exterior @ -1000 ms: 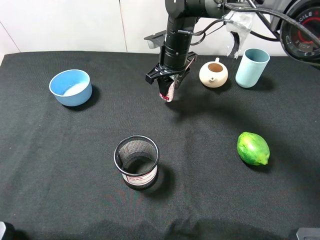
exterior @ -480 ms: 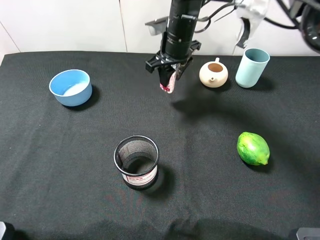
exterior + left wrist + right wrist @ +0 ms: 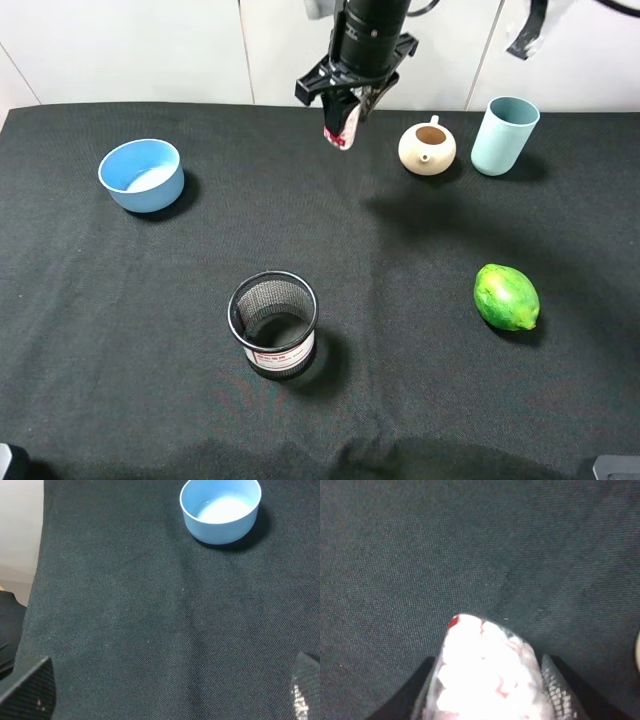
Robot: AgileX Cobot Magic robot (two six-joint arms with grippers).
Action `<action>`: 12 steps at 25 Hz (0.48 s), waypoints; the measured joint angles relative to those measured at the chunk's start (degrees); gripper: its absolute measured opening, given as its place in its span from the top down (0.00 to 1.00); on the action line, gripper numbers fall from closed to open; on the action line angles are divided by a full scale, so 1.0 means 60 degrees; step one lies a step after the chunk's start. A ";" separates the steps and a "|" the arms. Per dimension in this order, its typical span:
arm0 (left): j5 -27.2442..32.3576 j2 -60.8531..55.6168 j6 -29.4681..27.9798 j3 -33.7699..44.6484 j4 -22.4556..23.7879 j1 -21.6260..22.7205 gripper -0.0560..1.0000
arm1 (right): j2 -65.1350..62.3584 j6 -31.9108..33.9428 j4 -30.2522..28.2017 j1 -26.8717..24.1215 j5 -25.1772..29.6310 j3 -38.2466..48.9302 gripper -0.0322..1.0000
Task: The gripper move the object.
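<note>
Holding the bottle [image 3: 340,128] clamped aloft between its fingers, the gripper [image 3: 345,108] should travel level and slow, steering clear of the teapot [image 3: 427,148].

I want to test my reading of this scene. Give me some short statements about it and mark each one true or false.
1. The right tool is shut on the small white bottle. True.
2. In the high view, the cream teapot stands between the bottle and the light blue cup. True.
3. The green fruit lies inside the black mesh cup. False: it lies on the cloth, apart from the mesh cup.
4. The blue bowl is turned upside down. False: it stands upright with its opening up.
5. The left tool grips the blue bowl. False: its fingers are apart and empty, away from the bowl.
</note>
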 joint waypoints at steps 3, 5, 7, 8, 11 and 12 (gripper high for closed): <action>0.0000 0.0000 0.0000 0.0000 0.0000 0.0000 0.01 | -0.0190 0.0050 -0.0098 0.0000 0.0010 0.0000 0.66; 0.0000 0.0000 0.0000 0.0000 0.0000 0.0000 0.01 | -0.0348 0.0113 -0.0224 0.0000 0.0010 0.0020 0.66; 0.0000 0.0000 0.0000 0.0000 0.0000 0.0000 0.01 | -0.0550 0.0182 -0.0313 0.0000 0.0010 0.0184 0.66; 0.0000 0.0000 0.0000 0.0000 0.0000 0.0000 0.01 | -0.0687 0.0182 -0.0321 -0.0033 0.0010 0.0331 0.66; 0.0000 0.0000 0.0000 0.0000 0.0000 0.0000 0.01 | -0.1035 0.0202 -0.0321 -0.0191 0.0010 0.0837 0.66; 0.0000 0.0000 0.0000 0.0000 0.0000 0.0000 0.01 | -0.1154 0.0212 -0.0323 -0.0252 0.0010 0.1031 0.66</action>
